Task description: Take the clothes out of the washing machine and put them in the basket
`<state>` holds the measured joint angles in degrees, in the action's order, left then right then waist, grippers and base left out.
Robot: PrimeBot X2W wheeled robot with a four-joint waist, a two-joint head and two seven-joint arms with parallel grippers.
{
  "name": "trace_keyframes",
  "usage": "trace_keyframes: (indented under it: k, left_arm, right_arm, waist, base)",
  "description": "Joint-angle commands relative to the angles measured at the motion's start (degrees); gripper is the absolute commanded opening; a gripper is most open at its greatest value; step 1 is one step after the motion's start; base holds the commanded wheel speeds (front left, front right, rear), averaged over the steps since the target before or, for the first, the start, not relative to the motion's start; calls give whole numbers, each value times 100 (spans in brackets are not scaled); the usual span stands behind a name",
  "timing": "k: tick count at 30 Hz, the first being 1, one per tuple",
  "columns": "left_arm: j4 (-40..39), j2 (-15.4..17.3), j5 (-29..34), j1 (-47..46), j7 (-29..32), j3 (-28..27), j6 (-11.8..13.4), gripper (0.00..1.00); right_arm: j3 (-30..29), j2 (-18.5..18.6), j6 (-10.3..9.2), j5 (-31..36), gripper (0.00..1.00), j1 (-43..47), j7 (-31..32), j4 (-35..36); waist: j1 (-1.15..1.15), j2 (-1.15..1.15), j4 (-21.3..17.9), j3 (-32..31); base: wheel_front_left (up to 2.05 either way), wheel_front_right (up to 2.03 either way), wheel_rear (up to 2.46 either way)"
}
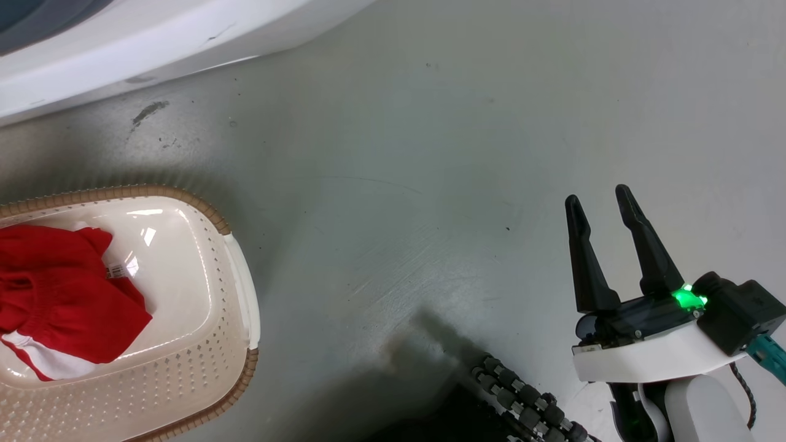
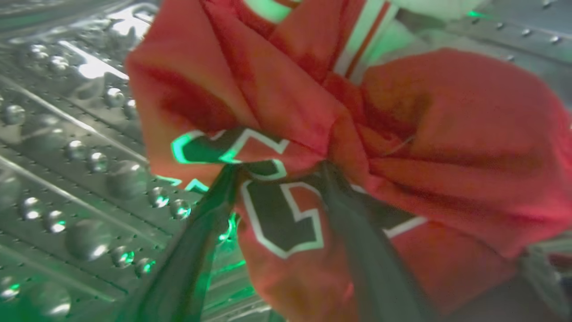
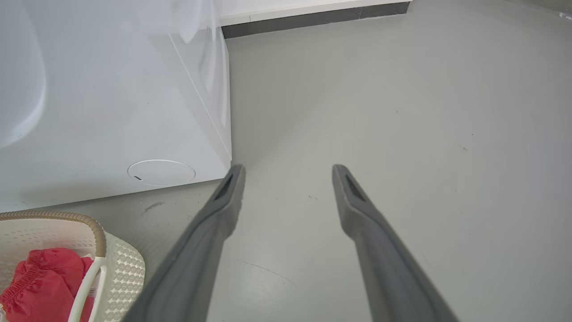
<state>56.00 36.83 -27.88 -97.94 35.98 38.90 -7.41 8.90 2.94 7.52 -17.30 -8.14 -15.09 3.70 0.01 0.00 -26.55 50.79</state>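
Note:
Inside the washing machine's perforated steel drum (image 2: 67, 156), my left gripper (image 2: 279, 170) is closing on the bunched red jersey (image 2: 447, 134) with black-and-white lettering. The fabric gathers between the fingertips. The white washing machine (image 1: 123, 43) fills the top left of the head view and shows as a white front (image 3: 111, 112) in the right wrist view. The cream basket (image 1: 236, 270) stands on the floor below it, holding a red and white garment (image 1: 55, 288). My right gripper (image 1: 599, 196) hangs open and empty over bare floor, well right of the basket (image 3: 125, 268) and the garment (image 3: 44, 281).
Grey floor (image 1: 430, 153) spreads between the basket and my right arm. A roller wheel of my base (image 1: 522, 399) sits at the bottom edge. A dark skirting strip (image 3: 313, 18) runs along the far wall beside the machine.

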Motion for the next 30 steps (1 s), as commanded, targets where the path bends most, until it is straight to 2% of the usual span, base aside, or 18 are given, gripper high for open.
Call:
trace_keyframes:
  k: [1, 9, 15, 21, 30]
  left_arm:
    - [45, -4, -43, 42, 28, 64, -2, 0]
    - [-70, 162, -164, -164, -584, 273, 3, 0]
    - [-174, 235, -160, 65, -1630, 397, 3, 0]
    - [-37, 41, -258, 471, -2709, 409, 4, 0]
    - [222, -306, -598, 1559, -4357, 195, 117, 0]
  right_arm:
    - [-1, -10, -6, -21, 100, 30, -12, 18]
    - [86, -10, -6, 10, 100, -170, -12, -39]
    - [30, -9, -6, 128, 100, -329, -12, -84]
    - [-200, -8, -6, 394, 100, -359, -12, -142]
    - [-330, -4, -6, 767, 100, -217, -12, -202]
  waist:
    - [-1, 0, 4, 2]
    - [-1, 0, 17, -24]
    - [-1, 0, 162, -305]
    - [-1, 0, 567, -761]
    - [-1, 0, 1090, -1648]
  base:
    - [0, 0, 0]
    - [0, 0, 0]
    - [0, 0, 0]
    - [0, 0, 0]
    - [0, 0, 0]
